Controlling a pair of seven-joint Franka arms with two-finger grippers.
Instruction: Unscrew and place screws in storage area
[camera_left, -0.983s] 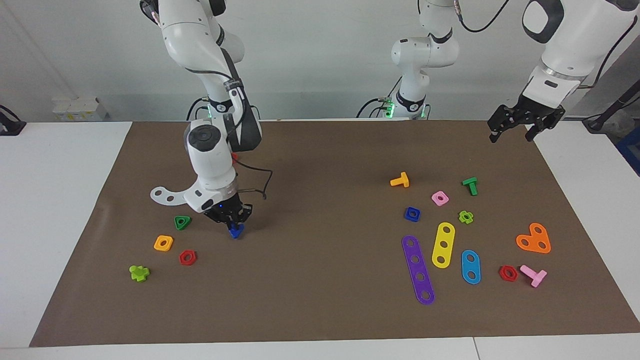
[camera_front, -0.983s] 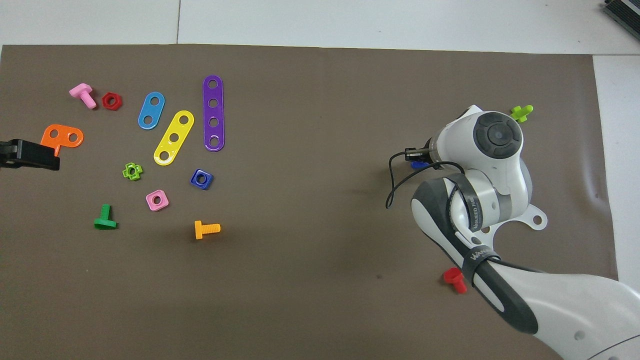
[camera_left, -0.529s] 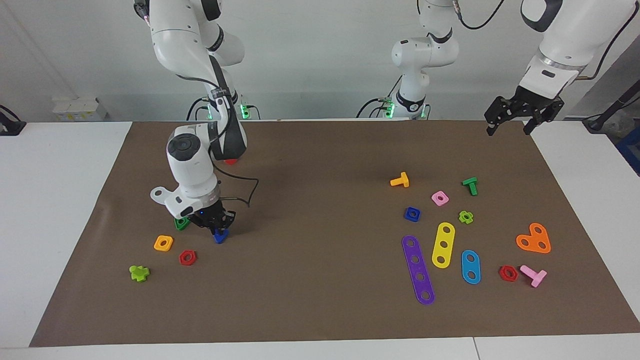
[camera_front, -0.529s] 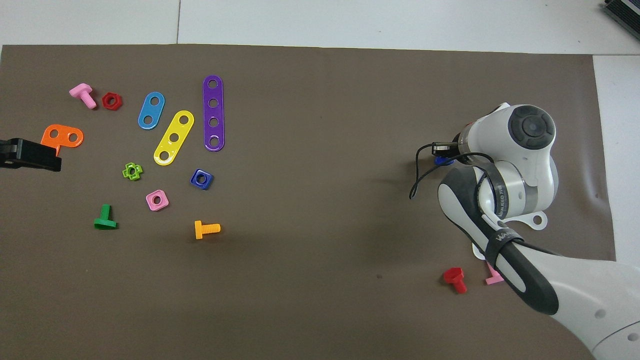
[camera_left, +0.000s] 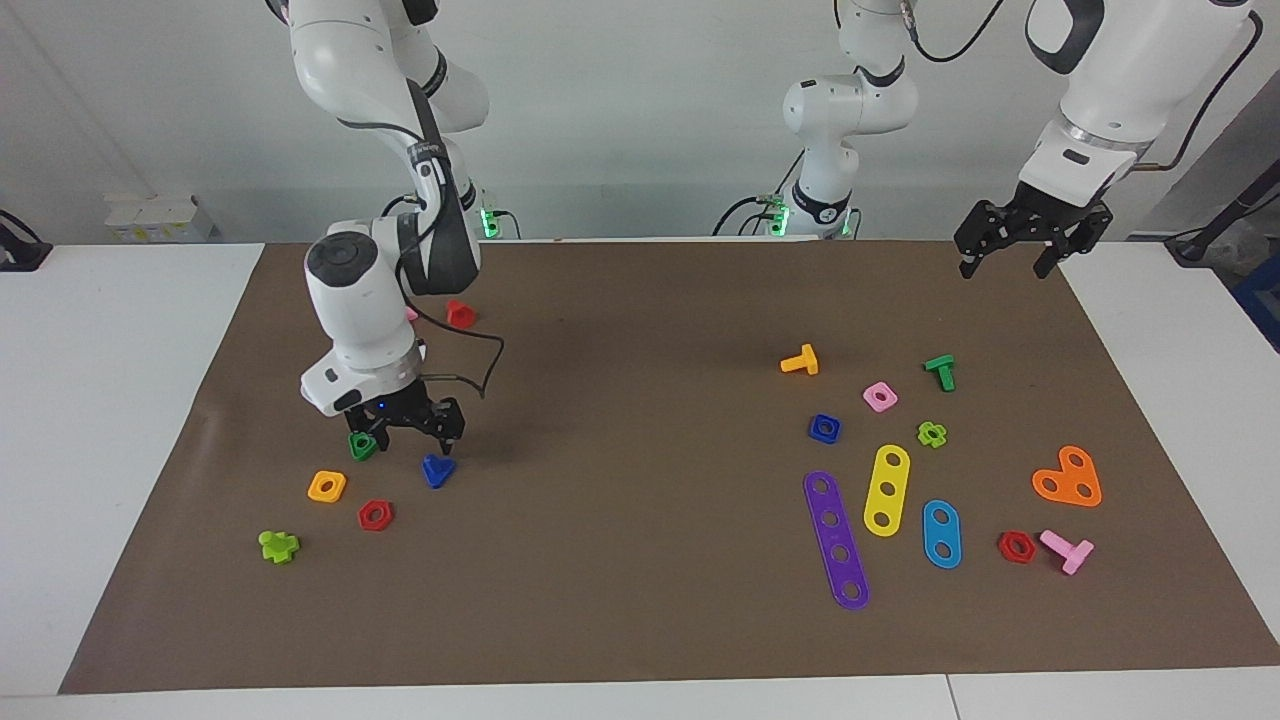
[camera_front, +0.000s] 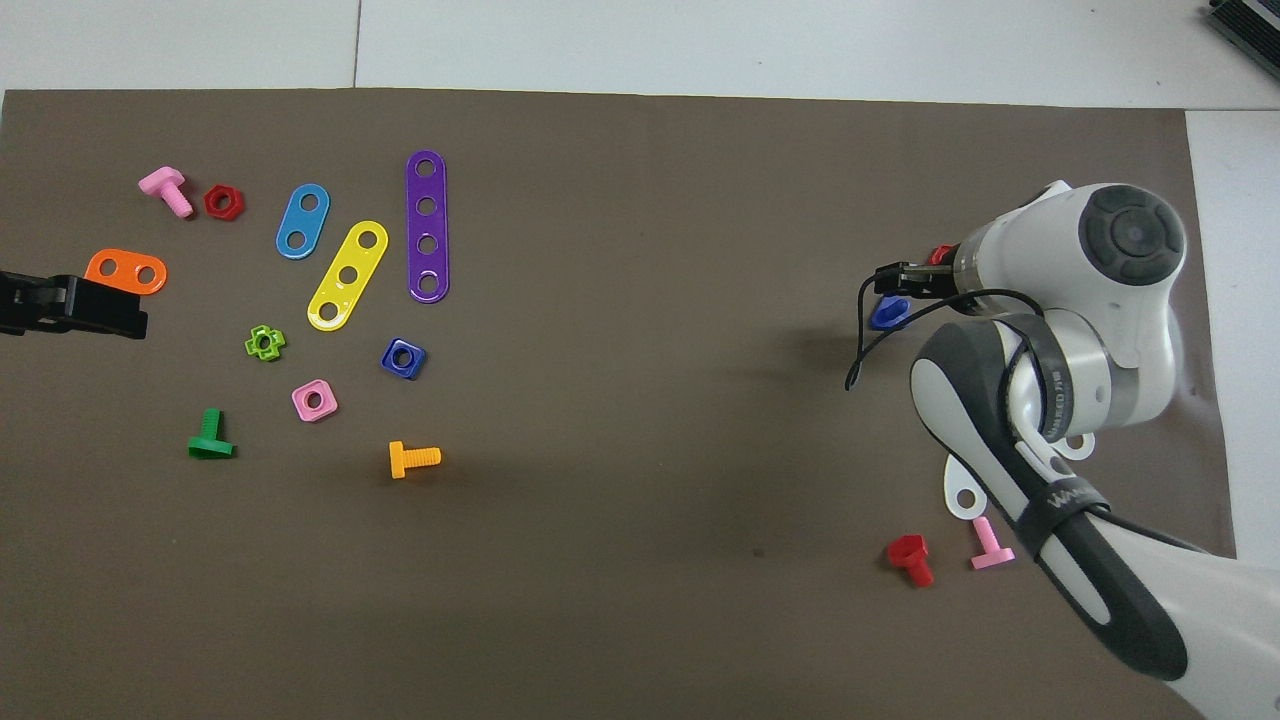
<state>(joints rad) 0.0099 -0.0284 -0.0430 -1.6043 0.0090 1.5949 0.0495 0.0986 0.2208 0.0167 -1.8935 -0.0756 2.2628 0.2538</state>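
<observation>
The blue screw (camera_left: 437, 469) with a triangular head lies on the brown mat at the right arm's end of the table, apart from any gripper. It also shows in the overhead view (camera_front: 888, 312). My right gripper (camera_left: 405, 432) is open and empty just above the mat, between the blue screw and a green triangular nut (camera_left: 362, 445); it shows in the overhead view (camera_front: 900, 285) too. My left gripper (camera_left: 1020, 240) waits open in the air over the mat's edge at the left arm's end, also seen in the overhead view (camera_front: 70, 305).
Near the screw lie an orange nut (camera_left: 327, 486), a red hex nut (camera_left: 375, 515), a lime cross piece (camera_left: 278, 546), a red bolt (camera_left: 458, 312) and a pink bolt (camera_front: 990, 548). Toward the left arm's end lie coloured strips, nuts and bolts, among them a blue square nut (camera_left: 824, 428).
My right gripper carried the blue screw toward the right arm's end, let it go on the mat beside the red hex nut and opened. My left gripper drifted slightly upward.
</observation>
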